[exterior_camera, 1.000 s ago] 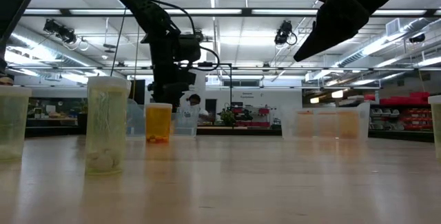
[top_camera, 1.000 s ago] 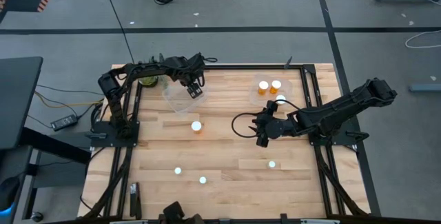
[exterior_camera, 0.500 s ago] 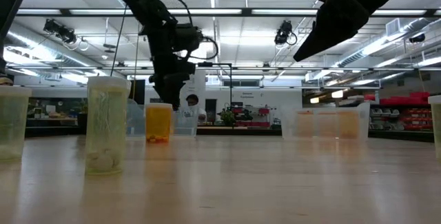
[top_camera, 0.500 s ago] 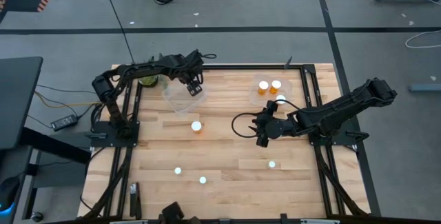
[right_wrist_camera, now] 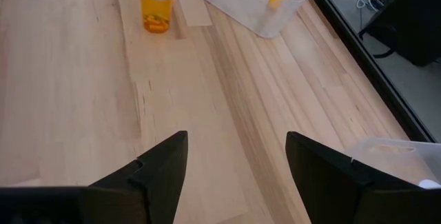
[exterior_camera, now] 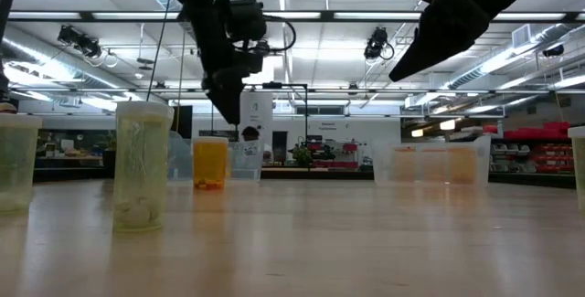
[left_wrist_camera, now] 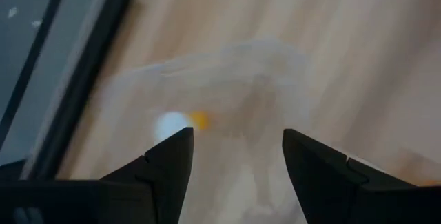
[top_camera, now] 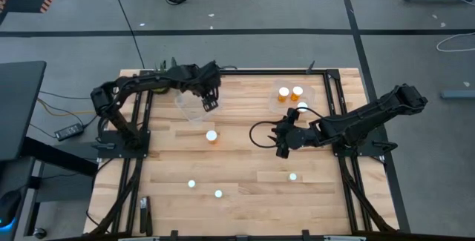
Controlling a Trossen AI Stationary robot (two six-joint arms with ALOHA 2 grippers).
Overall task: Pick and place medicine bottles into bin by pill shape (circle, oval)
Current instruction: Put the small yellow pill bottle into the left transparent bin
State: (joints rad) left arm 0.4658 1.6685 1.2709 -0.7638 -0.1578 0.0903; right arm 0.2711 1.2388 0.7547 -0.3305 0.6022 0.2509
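My left gripper (top_camera: 210,103) hangs open above the clear left bin (top_camera: 190,107) at the table's far left. In the left wrist view one medicine bottle (left_wrist_camera: 180,122) lies inside that bin (left_wrist_camera: 234,53), beyond my open fingers. My right gripper (top_camera: 281,146) stands open over the table's middle right, holding nothing. An orange bottle (top_camera: 212,136) stands upright on its base near the centre and also shows in the right wrist view (right_wrist_camera: 156,3). The clear right bin (top_camera: 319,97) holds three white-capped bottles.
Three more bottles stand on the near half of the table (top_camera: 191,184), (top_camera: 218,193), (top_camera: 293,176); the low view shows some of them close up (exterior_camera: 142,164). A black cable loops beside my right gripper (top_camera: 256,133). Bare wood lies between the two bins.
My left gripper has risen clear of the left bin, staying open and above it. My right arm has kept still.
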